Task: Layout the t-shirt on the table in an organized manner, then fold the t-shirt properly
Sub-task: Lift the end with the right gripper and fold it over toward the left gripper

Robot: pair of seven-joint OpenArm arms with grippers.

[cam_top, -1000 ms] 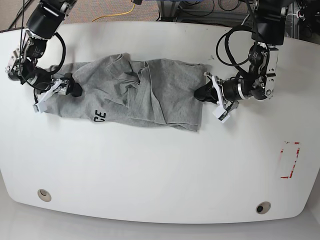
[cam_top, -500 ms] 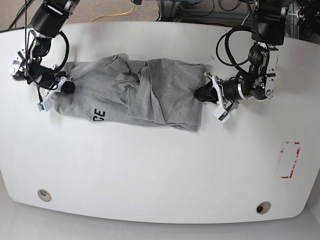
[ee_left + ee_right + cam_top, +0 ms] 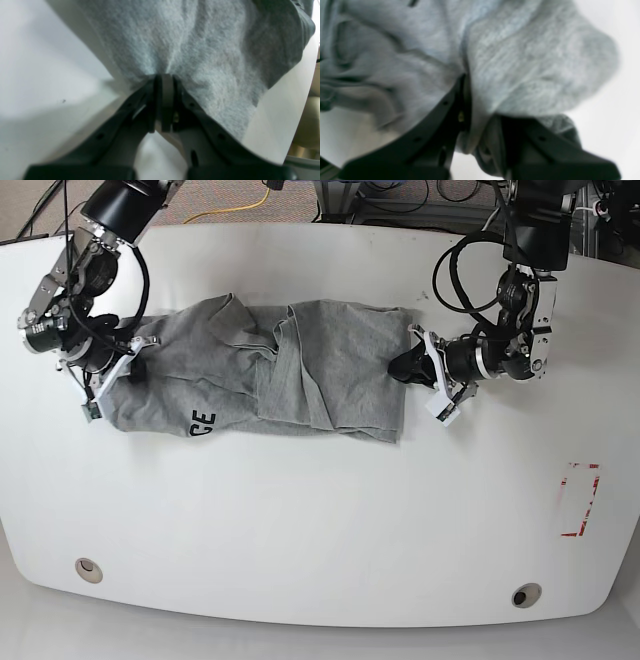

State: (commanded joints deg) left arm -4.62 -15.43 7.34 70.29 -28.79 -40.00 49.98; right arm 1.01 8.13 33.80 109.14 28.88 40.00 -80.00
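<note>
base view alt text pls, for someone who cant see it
A wrinkled heather-grey t-shirt lies partly bunched across the far half of a glossy white table, with one robot arm at each end. The right gripper and the left gripper are each shut on an edge of the fabric. A red tape rectangle marks the table's right side.

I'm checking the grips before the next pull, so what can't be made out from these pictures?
- Right wrist view: blurred; heather-grey cotton t-shirt drapes over the right tool, hiding its tips.
- Base view: dark lettering is partly folded under; only "GE" shows.
- Left wrist view: left tool hides the pinched hem.
</note>
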